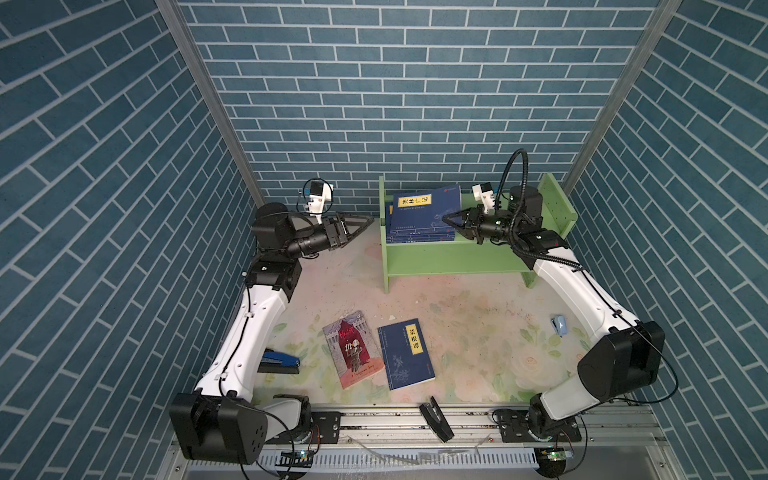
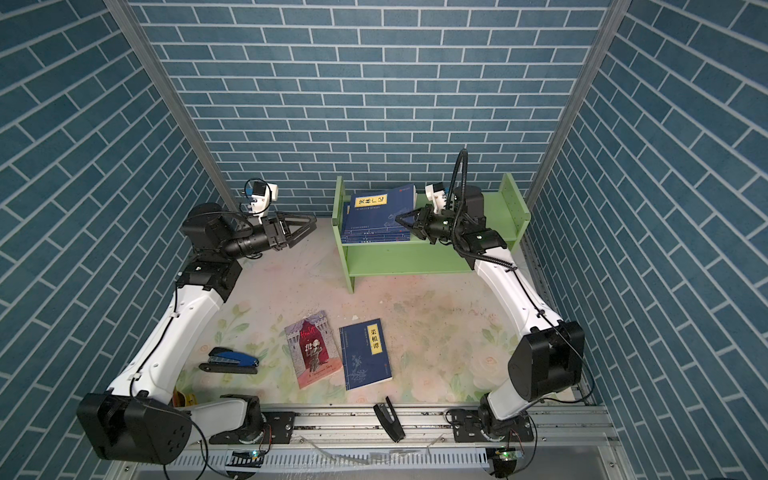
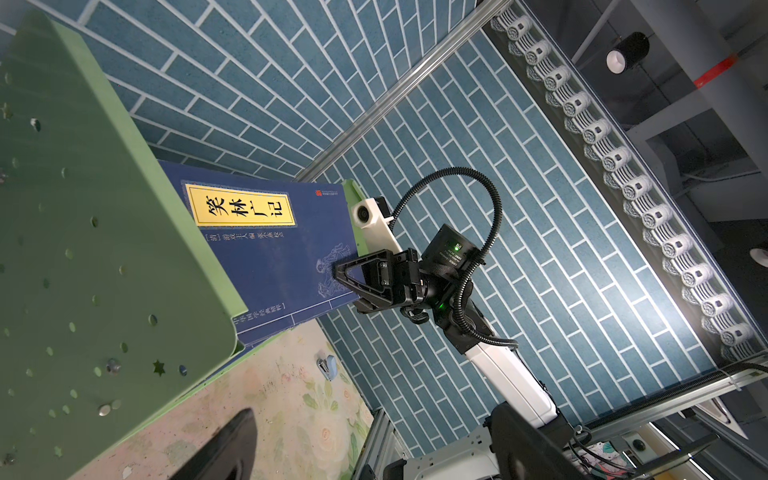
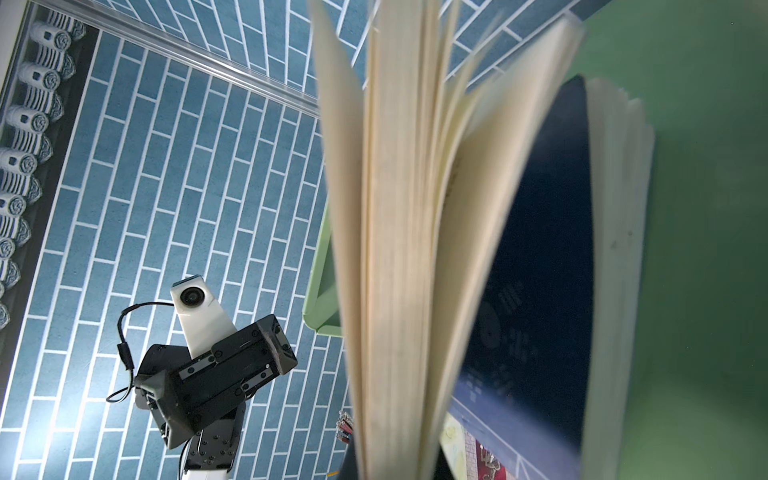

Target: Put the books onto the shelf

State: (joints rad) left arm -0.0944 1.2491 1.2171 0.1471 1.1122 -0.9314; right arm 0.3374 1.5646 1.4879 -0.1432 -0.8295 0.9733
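The light green shelf (image 1: 457, 253) (image 2: 407, 257) stands at the back, right of centre. Dark blue books (image 1: 424, 208) (image 2: 380, 208) (image 3: 270, 241) lean on its upper tier against the left end panel (image 3: 83, 249). My right gripper (image 1: 446, 219) (image 2: 399, 218) (image 3: 338, 272) is shut on the front blue book's free edge, and fanned pages (image 4: 399, 249) fill the right wrist view. A red-and-grey book (image 1: 353, 349) (image 2: 313, 349) and another blue book (image 1: 406, 355) (image 2: 365, 353) lie flat on the table. My left gripper (image 1: 365, 222) (image 2: 311, 220) hovers open left of the shelf, holding nothing.
A blue stapler (image 1: 280, 361) (image 2: 230, 360) lies by the left arm. A small light blue clip (image 1: 560, 325) (image 3: 326, 365) sits near the right arm. A black part (image 1: 436, 422) rests on the front rail. Brick-patterned walls close in on three sides.
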